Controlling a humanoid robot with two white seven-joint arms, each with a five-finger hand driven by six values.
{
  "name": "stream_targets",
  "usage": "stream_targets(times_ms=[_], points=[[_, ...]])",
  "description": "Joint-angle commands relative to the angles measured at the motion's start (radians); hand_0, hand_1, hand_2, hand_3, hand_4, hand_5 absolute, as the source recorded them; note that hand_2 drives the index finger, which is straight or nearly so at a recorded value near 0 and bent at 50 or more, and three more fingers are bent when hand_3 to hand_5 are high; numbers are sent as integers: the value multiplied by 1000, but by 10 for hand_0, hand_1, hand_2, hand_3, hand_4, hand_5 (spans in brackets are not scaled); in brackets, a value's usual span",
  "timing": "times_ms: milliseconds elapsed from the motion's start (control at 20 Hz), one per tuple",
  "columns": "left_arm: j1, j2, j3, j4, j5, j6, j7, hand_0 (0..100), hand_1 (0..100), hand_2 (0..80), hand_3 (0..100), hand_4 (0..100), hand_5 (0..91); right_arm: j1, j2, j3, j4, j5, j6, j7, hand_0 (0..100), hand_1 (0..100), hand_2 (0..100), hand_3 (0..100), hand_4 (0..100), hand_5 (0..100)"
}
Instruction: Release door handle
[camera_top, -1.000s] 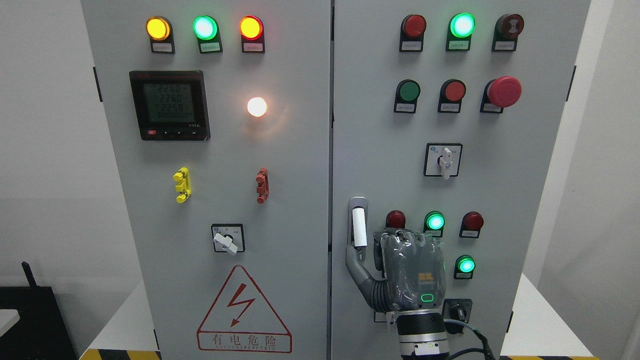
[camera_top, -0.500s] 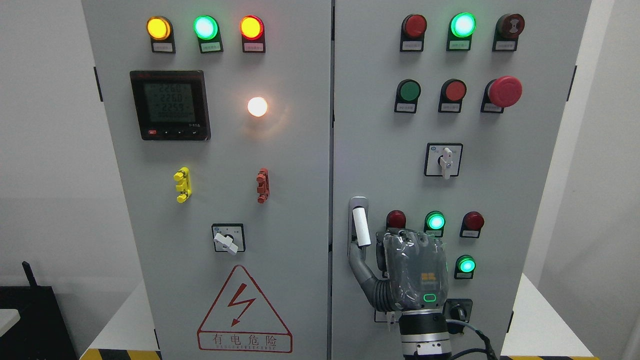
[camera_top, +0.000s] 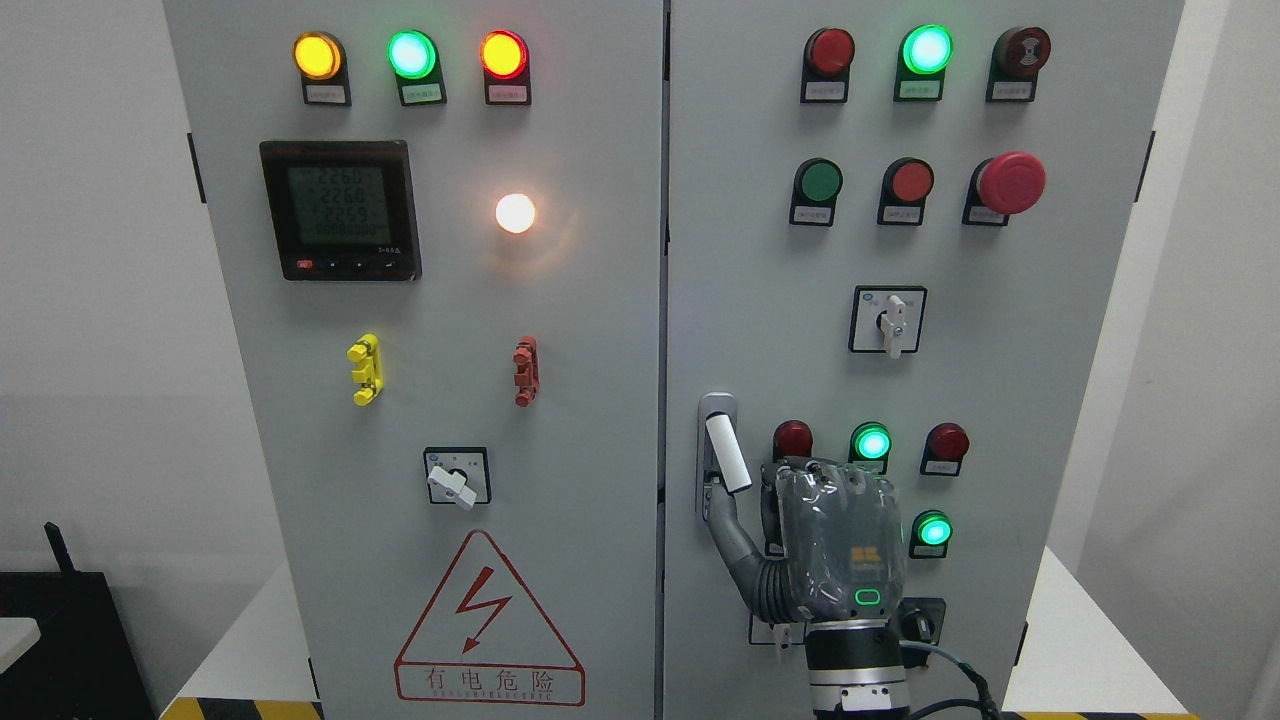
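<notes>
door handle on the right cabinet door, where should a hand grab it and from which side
Grip the white lever of the door handle around its middle, coming from the right and front. It is a slim bar tilted out of its grey recess, so fingers can wrap behind it. The right hand is just beside it, one finger under its lower end.

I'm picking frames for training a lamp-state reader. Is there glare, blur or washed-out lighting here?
Head view: sharp overall; the white lamp blooms and spills a warm halo on the left door; the lit green lamps wash out at their centres; the meter display is dim, digits hard to read; plastic wrap on the right hand shows small glints.
</notes>
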Motion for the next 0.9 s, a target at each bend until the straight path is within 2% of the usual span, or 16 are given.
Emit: stream_targets(times_ms=[0,850], points=[[0,0,-12,-15,0,0,-1,120,389,0,0,0,0,4,1,-13,-10,-1,0,-1,558,410,1000,1000,1000,973],[0,0,-12,-15,0,0,-1,120,389,0,0,0,0,9,1,-35,-9,1,-2,-1,552,416,1000,1000,1000,974]])
